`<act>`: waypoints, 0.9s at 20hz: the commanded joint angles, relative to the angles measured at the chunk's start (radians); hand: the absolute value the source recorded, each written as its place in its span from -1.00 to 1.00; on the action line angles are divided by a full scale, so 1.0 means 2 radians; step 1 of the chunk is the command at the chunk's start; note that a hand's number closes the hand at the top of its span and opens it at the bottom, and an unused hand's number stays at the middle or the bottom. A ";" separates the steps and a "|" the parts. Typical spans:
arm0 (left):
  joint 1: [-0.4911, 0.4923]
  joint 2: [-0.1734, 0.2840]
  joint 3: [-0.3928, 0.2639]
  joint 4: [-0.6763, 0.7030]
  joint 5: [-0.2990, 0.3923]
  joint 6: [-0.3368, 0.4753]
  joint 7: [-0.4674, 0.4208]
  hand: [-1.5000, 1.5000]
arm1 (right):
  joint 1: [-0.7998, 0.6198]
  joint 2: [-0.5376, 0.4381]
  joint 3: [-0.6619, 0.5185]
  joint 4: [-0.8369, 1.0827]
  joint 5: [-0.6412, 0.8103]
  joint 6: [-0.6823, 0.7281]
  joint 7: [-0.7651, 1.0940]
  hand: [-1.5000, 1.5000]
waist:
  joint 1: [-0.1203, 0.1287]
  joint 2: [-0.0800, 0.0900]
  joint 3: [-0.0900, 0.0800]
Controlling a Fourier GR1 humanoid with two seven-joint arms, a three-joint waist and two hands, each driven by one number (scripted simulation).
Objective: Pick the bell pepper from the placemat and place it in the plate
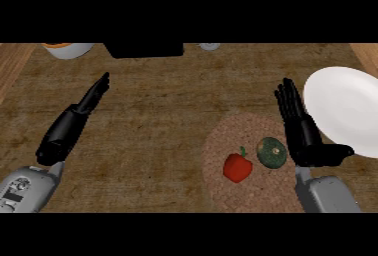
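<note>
Nearest the lower edge, the two grey forearms come in, one at each side. On the round woven placemat (247,155) lies the red bell pepper (238,168), with a dark green round vegetable (272,152) just beside it to the right; nothing touches the pepper. The right hand (303,130) stands along the placemat's right edge, its fingers (288,100) straight and together, pointing away, holding nothing. The white plate (347,110) lies just right of that hand, partly past the view's edge. The left hand (74,120) is well apart at the left of the brown surface (162,110), fingers straight, touching nothing. Farthest off are a white bowl (70,49) and a black object (144,50).
</note>
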 commanded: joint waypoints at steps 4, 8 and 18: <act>0.079 -0.047 0.026 0.064 0.054 0.040 0.082 0.00 | 0.021 -0.058 -0.081 -0.048 0.041 -0.105 0.036 1.00 | -0.018 -0.009 -0.024; 0.125 -0.083 0.034 0.076 0.096 0.050 0.100 0.00 | 0.088 -0.143 -0.121 0.017 0.153 -0.206 0.088 1.00 | -0.041 -0.004 -0.034; 0.139 -0.122 0.019 0.058 0.108 0.063 0.133 0.00 | 0.279 -0.028 -0.018 -0.249 0.328 -0.388 0.164 -1.00 | -0.008 -0.009 -0.024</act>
